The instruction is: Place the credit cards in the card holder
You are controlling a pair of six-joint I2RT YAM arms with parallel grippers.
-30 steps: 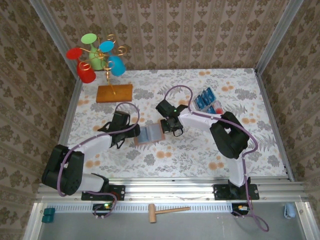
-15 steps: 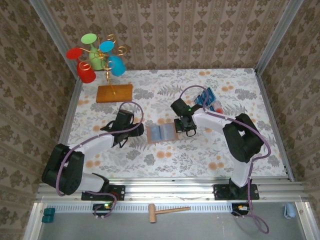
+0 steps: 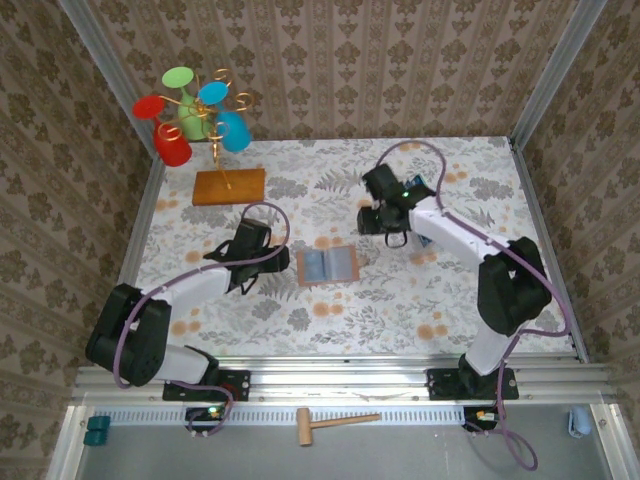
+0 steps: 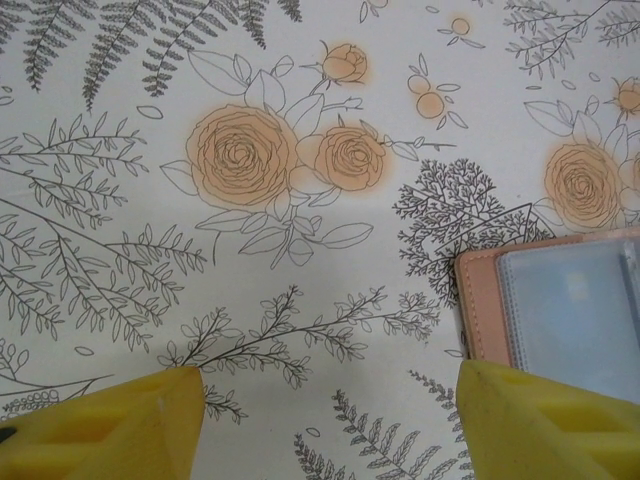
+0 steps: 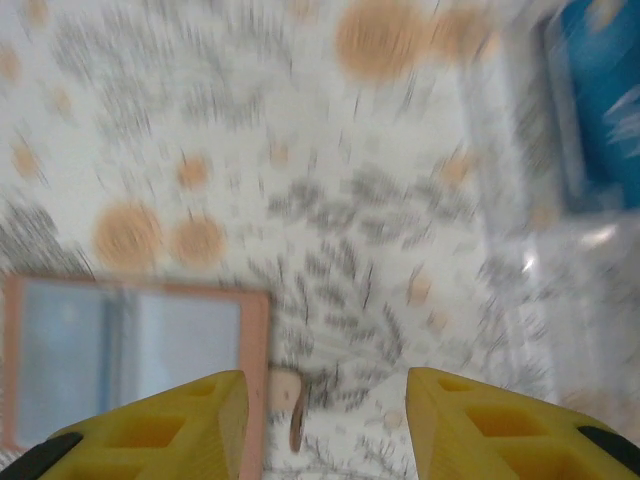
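Overhead, card holder (image 3: 328,266): lies open and flat on the table (image 3: 470,290), grey-blue inside up, tan rim showing.
Overhead, credit cards (image 3: 419,184): blue stack beyond the card holder on the right arm's side, well apart from it and partly hidden by that arm.
Overhead, left gripper (image 3: 243,272): just left of the card holder, not touching it.
Overhead, right gripper (image 3: 388,228): between the card holder and the cards, nearer the cards.
Left wrist, left gripper (image 4: 325,430): fingers spread with nothing between them. A corner of the card holder (image 4: 570,310) lies beside the right finger, untouched.
Right wrist, right gripper (image 5: 325,425): the view is smeared. Fingers spread and empty. The card holder (image 5: 130,360) is low left, and the credit cards (image 5: 600,90) are top right in a clear tray (image 5: 520,200).
Step in hand (judged): fetching one card with the right gripper.
Method: keep the fingers spread until they straddle a single card's edges, then close squarely. Lift clear of the tray wall before heading to the card holder.
Support: the left gripper is well placed to pin the near flap.
Risk: thin cards may come up two together or slip.
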